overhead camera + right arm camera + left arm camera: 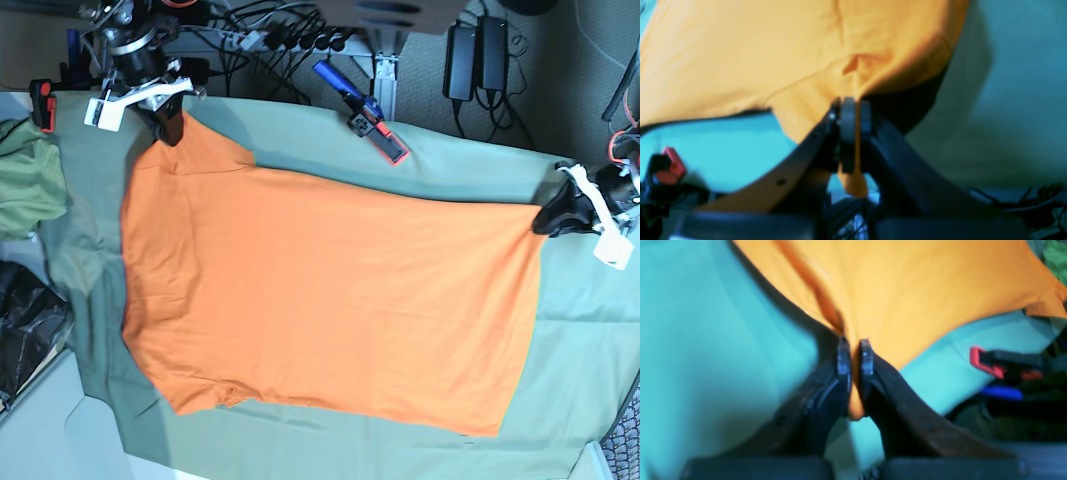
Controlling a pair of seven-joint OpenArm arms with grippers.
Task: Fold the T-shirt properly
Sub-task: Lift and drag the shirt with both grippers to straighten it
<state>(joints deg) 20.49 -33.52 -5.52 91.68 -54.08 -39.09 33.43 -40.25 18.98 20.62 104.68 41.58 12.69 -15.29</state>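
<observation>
Now each hand, left [855, 355] and right [853, 115], pinches a T-shirt [320, 300] corner; uneven pulling could slip the cloth free or skew it.

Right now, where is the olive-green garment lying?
In the base view the olive-green garment lies at the far left edge, beside the bright orange cotton T-shirt, on the grey-green table cloth.

The orange T-shirt [330, 300] is soft matt cotton cloth, lightly creased, lying on a smooth matt grey-green table cloth [450, 165], while the clamp [362, 112] beyond looks like glossy red and blue plastic.
</observation>
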